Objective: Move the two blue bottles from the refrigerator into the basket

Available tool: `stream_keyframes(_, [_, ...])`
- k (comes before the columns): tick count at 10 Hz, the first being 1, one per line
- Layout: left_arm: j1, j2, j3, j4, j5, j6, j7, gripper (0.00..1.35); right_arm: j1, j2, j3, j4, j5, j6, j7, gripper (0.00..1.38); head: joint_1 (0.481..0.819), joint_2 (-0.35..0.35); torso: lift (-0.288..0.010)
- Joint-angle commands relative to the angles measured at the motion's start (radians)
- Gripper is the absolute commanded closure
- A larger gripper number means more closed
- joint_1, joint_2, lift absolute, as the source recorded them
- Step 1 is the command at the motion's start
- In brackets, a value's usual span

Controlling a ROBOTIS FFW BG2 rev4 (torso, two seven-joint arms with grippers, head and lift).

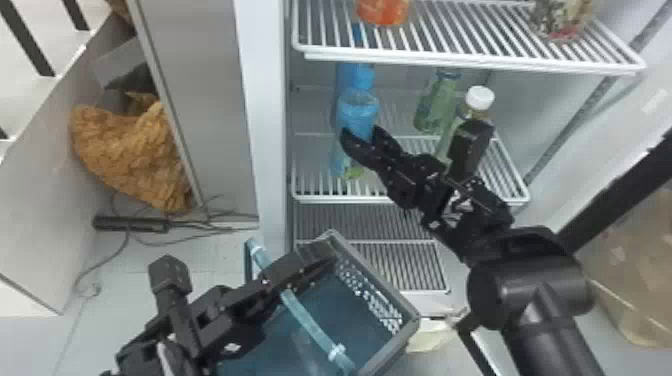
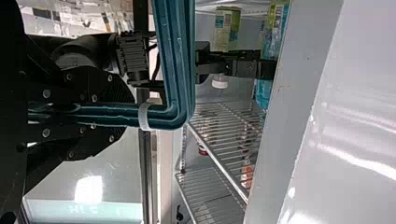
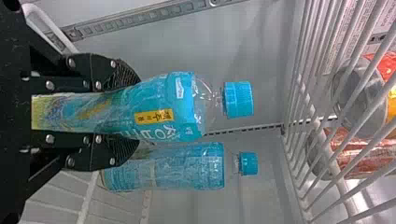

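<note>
In the head view's upper middle, my right gripper (image 1: 361,131) has its fingers a bottle's width apart, closed around the front blue bottle (image 1: 357,111). The back bottle (image 3: 187,168) stands behind it. My left gripper (image 2: 128,114) clamps the handle (image 1: 310,317) of the basket (image 1: 375,274), lower middle. Both bottles remain to be moved.

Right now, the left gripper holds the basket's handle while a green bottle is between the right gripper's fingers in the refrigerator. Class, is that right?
The colour is wrong: the right wrist view shows a blue bottle between the fingers of the right gripper in the refrigerator. The left gripper does hold the handle of the basket.
</note>
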State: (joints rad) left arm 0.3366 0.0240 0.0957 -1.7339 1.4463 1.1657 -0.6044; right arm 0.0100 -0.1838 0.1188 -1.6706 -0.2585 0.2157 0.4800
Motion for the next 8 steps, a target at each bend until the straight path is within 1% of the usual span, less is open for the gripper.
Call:
stream_keyframes(1, [0.000, 0.001, -0.002, 0.000, -0.001, 0.000, 0.000, 1.20, 0.012, -0.002, -0.007, -0.014, 0.005, 0.000, 0.003, 1.28, 0.695, -0.125, -0.220])
stream_keyframes(2, [0.000, 0.002, -0.002, 0.000, -0.001, 0.000, 0.000, 1.20, 0.029, -0.003, -0.019, -0.034, -0.003, 0.000, 0.008, 1.28, 0.695, -0.128, -0.220])
stream_keyframes(4, [0.000, 0.004, -0.002, 0.000, -0.001, 0.000, -0.001, 1.20, 0.100, -0.014, -0.041, -0.137, -0.003, 0.032, 0.012, 1.28, 0.695, -0.136, -0.220])
stream_keyframes(7, [0.000, 0.007, 0.000, 0.000, -0.001, -0.002, -0.003, 1.20, 0.196, -0.016, -0.095, -0.260, -0.021, 0.052, 0.028, 1.28, 0.695, -0.151, -0.220])
stream_keyframes(8, [0.000, 0.008, 0.000, 0.000, -0.001, -0.002, -0.003, 1.20, 0.233, -0.016, -0.111, -0.306, -0.027, 0.076, 0.034, 1.28, 0.695, -0.158, -0.220])
